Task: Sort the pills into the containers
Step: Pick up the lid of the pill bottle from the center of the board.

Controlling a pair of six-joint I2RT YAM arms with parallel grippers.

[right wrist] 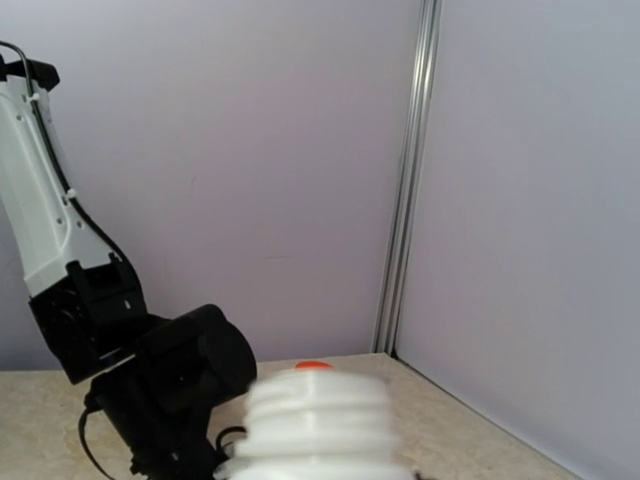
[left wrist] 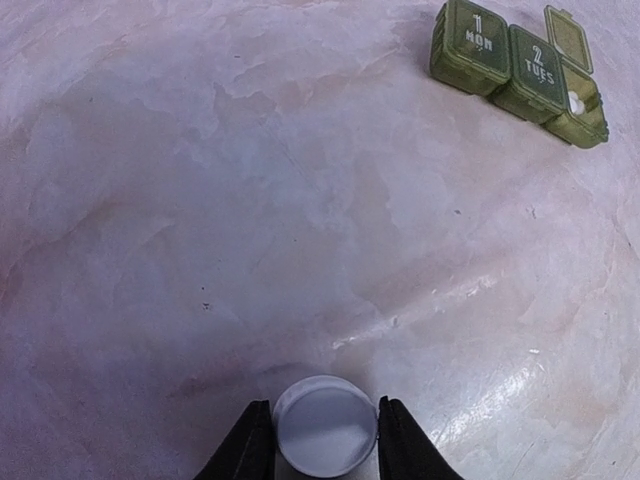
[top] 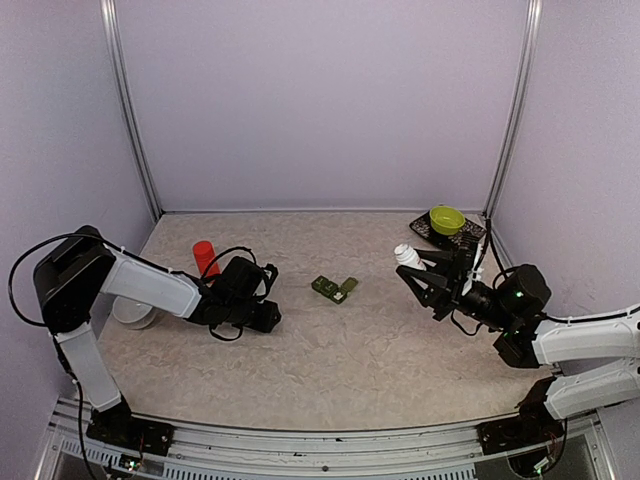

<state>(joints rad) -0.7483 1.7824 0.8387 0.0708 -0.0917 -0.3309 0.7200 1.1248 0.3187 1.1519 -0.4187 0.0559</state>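
The containers [left wrist: 515,72] are a dark green strip of three joined compartments at the top right of the left wrist view, and lie mid-table [top: 333,288]. Lids marked "MON" and "TUES" are down. The third lid stands up, with a white pill [left wrist: 576,101] inside. My left gripper [left wrist: 325,402] sits low on the table, its fingers pressed to both sides of a round white cap [left wrist: 325,425]. My right gripper [top: 418,270] is shut on an uncapped white bottle [top: 406,256], held above the table at the right. The bottle's threaded neck [right wrist: 318,420] fills the bottom of the right wrist view and hides the fingers.
A red bottle [top: 204,257] stands behind the left arm, and a white dish [top: 133,312] lies beside it at the left. A yellow-green bowl [top: 447,219] rests on a black stand at the back right corner. Walls enclose three sides.
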